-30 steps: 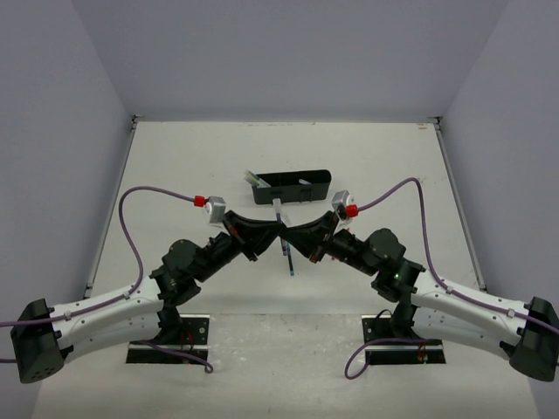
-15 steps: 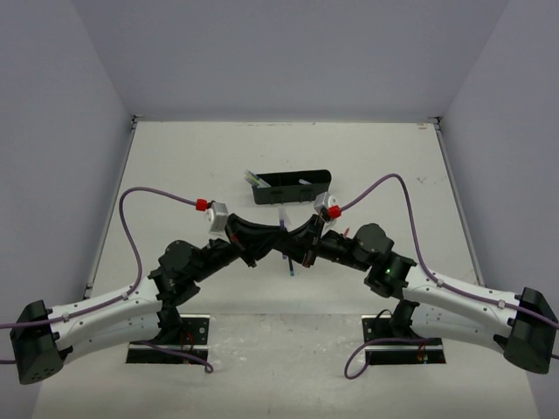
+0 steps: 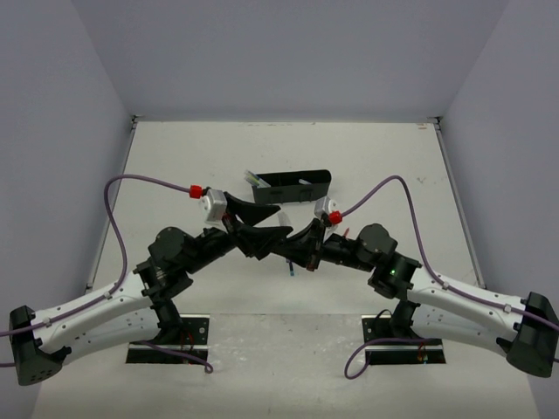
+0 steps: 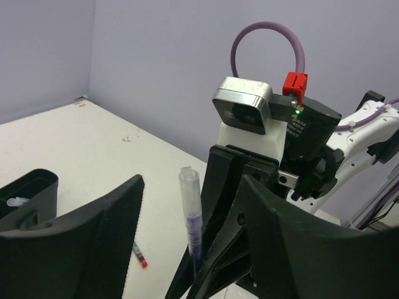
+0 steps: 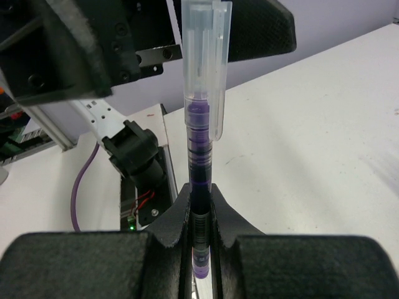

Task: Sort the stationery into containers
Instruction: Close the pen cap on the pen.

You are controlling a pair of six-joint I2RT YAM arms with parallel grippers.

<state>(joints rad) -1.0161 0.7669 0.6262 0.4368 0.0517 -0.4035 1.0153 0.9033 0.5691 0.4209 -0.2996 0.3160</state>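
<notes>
My right gripper (image 5: 199,200) is shut on a purple pen with a clear cap (image 5: 199,124), which stands upright out of its jaws. In the left wrist view the same pen (image 4: 190,205) rises between the wide-apart fingers of my open left gripper (image 4: 193,249), touching neither. Both grippers meet above the table's middle: left (image 3: 262,231), right (image 3: 299,243). The black organizer tray (image 3: 297,185) lies just behind them, and its end shows at the left of the left wrist view (image 4: 28,187). A red-tipped pen (image 4: 139,255) lies on the table.
A pale pen end (image 3: 254,178) sticks out of the tray's left end. A short pen (image 3: 288,268) lies on the table below the grippers. The right arm's wrist camera and purple cable (image 4: 268,75) sit close in front of the left gripper. Purple walls enclose the table.
</notes>
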